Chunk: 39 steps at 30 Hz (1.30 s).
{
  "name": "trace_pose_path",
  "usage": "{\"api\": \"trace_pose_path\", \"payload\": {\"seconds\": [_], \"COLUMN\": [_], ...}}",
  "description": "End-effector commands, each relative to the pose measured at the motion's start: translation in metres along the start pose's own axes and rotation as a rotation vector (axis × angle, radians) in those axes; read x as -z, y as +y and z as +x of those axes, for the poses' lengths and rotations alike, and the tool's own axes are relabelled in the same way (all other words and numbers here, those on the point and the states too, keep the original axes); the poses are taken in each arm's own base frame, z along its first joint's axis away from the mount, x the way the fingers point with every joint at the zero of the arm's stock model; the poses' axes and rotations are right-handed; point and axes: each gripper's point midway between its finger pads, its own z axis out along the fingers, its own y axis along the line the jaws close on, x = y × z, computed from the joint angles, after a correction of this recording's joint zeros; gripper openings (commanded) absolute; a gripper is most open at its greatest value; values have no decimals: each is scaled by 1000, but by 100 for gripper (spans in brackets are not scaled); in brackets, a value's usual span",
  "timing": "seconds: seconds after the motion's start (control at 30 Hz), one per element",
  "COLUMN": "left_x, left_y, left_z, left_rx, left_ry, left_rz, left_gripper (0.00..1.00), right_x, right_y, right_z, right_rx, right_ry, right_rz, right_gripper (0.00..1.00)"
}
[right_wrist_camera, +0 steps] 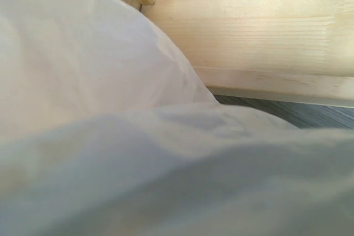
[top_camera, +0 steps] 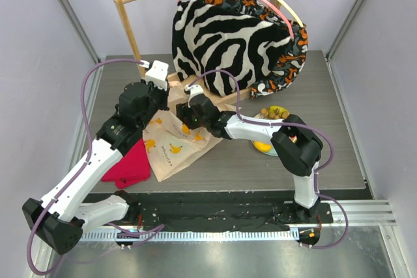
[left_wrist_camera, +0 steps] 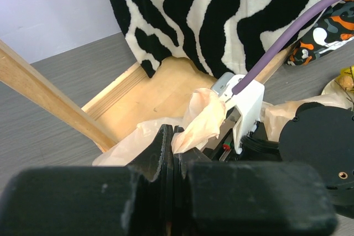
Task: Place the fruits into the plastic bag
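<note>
No word, brand, label or number could be read in any view. The plastic bag [top_camera: 167, 155] carried a print of small orange-yellow bananas, and beside some of them sat tiny dark marks that might have been lettering, but in the top view they were far too small to make out. In the left wrist view the bag's film showed only plain cream folds. In the right wrist view it lay blurred across most of the picture, with nothing legible on it.
</note>
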Motion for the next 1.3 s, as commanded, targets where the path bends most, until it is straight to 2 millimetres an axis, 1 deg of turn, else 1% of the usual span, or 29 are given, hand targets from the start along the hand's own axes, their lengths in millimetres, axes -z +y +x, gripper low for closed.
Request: {"api": "trace_pose_path", "payload": {"seconds": [0.0,0.03,0.07,0.13,0.17,0.2,0.23,0.3,0.33,0.4,0.53,0.67,0.73,0.8,0.83,0.87,0.9,0.93,0.97,1.0,1.03,1.07,1.1,1.13,1.17,1.2,1.23,1.27], "left_x": [6,6,6,6,6,6,7,7,7,7,7,7,7,8,8,7,8,7,8,8,8,8,8,8,8,8,8,7], "left_y": [3,3,3,2,3,3,2,3,3,4,4,3,4,3,4,4,3,4,3,3,3,3,3,3,4,4,3,3], "left_z": [-29,-28,-29,-29,-28,-28,-29,-29,-30,-30,-30,-29,-30,-30,-30,-29,-31,-30,-31,-31,-30,-31,-31,-31,-31,-31,-30,-30], "left_rx": [32,32,31,31,30,32,32,31,31,32,32,31,33,31,32,31,31,30,32,32,31,31,33,33,32,32,31,31], "left_ry": [-91,-89,-91,-92,-89,-89,-91,-91,-94,-95,-95,-92,-94,-95,-95,-92,-95,-94,-97,-97,-95,-95,-98,-95,-97,-98,-95,-94], "left_rz": [-4,-4,-5,-2,-5,-5,-2,-4,-4,-7,-5,-5,-7,-5,-7,-7,-5,-7,-4,-2,-4,-4,-4,-2,-5,-4,-4,-4], "left_gripper": [0,0,0,0,0,0,0,0,0,0,0,0,0,0,0,0,0,0,0,0,0,0,0,0,0,0,0,0], "right_x": [4,5,5,7,8,9,11,14,16,19,26,38,44,58,61,73,80,84,90,105,108,117,131,133,139,154,156,159], "right_y": [7,7,7,9,11,12,14,17,19,21,24,29,25,29,26,29,33,31,34,41,37,42,43,35,33,33,27,17], "right_z": [-27,-28,-27,-30,-30,-32,-35,-36,-40,-42,-51,-66,-70,-87,-83,-93,-103,-96,-100,-116,-108,-119,-127,-118,-122,-133,-129,-131], "right_rx": [-12,-10,-9,-6,-3,-2,-3,0,0,7,6,14,14,10,11,6,1,0,-2,-9,-10,-19,-28,-42,-54,-66,-73,-92], "right_ry": [-74,-75,-75,-78,-78,-80,-92,-96,-109,-114,-143,-181,-199,-265,-269,-308,-354,-357,-382,-455,-457,-517,-562,-567,-599,-654,-660,-673], "right_rz": [1,-1,-3,-13,-21,-27,-37,-52,-61,-73,-90,-98,-78,-99,-97,-114,-135,-143,-162,-201,-206,-234,-250,-234,-231,-238,-218,-168], "right_gripper": [25,27,37,51,62,66,69,74,76,82,85,89,89,89,88,88,88,87,87,87,86,86,86,86,86,85,85,85]}}
